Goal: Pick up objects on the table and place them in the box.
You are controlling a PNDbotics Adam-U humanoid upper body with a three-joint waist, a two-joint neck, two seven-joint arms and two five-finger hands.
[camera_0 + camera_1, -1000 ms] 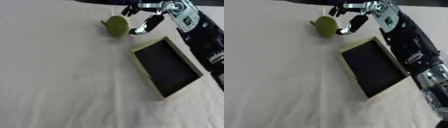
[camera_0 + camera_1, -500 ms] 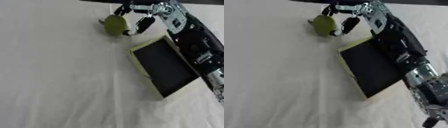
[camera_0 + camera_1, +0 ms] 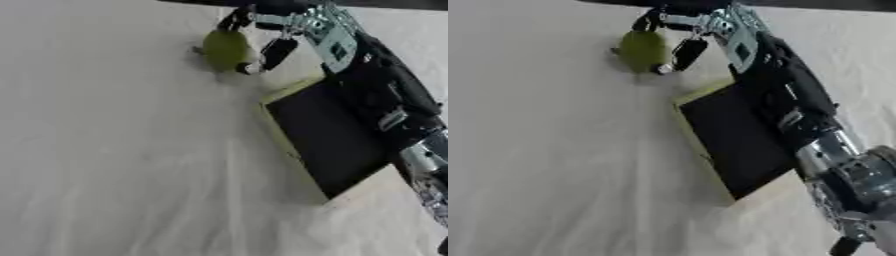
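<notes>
The right robot hand (image 3: 262, 37) reaches across the cloth-covered worktop (image 3: 114, 165) and curls around a green, pear-like fruit (image 3: 224, 48), one digit arched over its far side and another pressed against its near flank, so the fruit sits between them, not yet pinched. It appears to rest on the cloth, not yet lifted. Just below the hand and towards the robot lies the shallow box (image 3: 328, 140), pale-rimmed with a dark interior, empty in what can be seen; the forearm runs over its right edge. That placement looks deliberate: the box sits beside the fruit, so the carry should be short once the grasp is judged secure. The round fruit could roll if the coming pinch slips. The left robot hand is out of sight.
</notes>
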